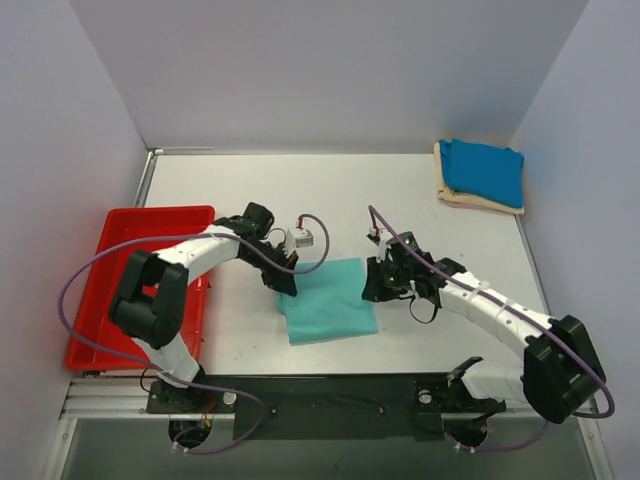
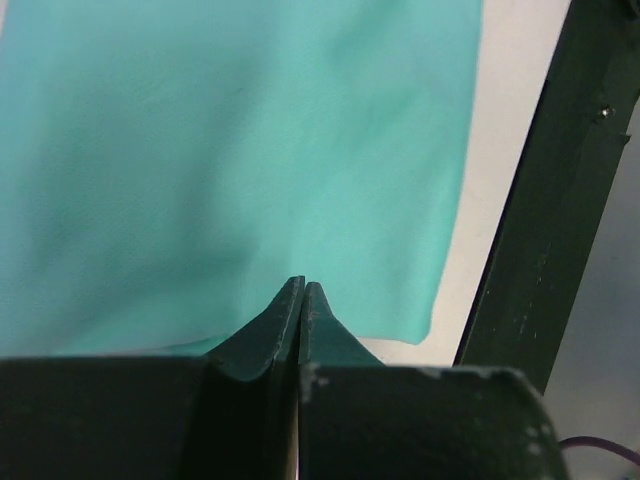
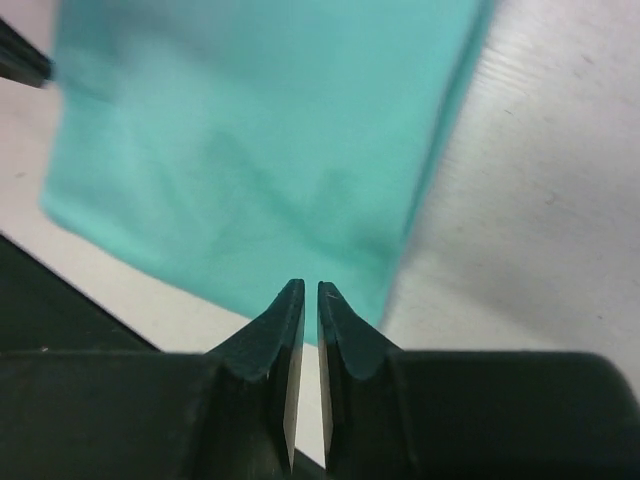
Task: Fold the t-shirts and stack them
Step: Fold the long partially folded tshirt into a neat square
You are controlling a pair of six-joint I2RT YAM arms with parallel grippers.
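Now our left fingers press together, right fingers all but closed, flanking side edges of the near-square teal shirt; open bench beyond.

I can read no text, label, brand or number in my three views. The teal-green t-shirt, the blue t-shirt and the red tray show only plain colour.
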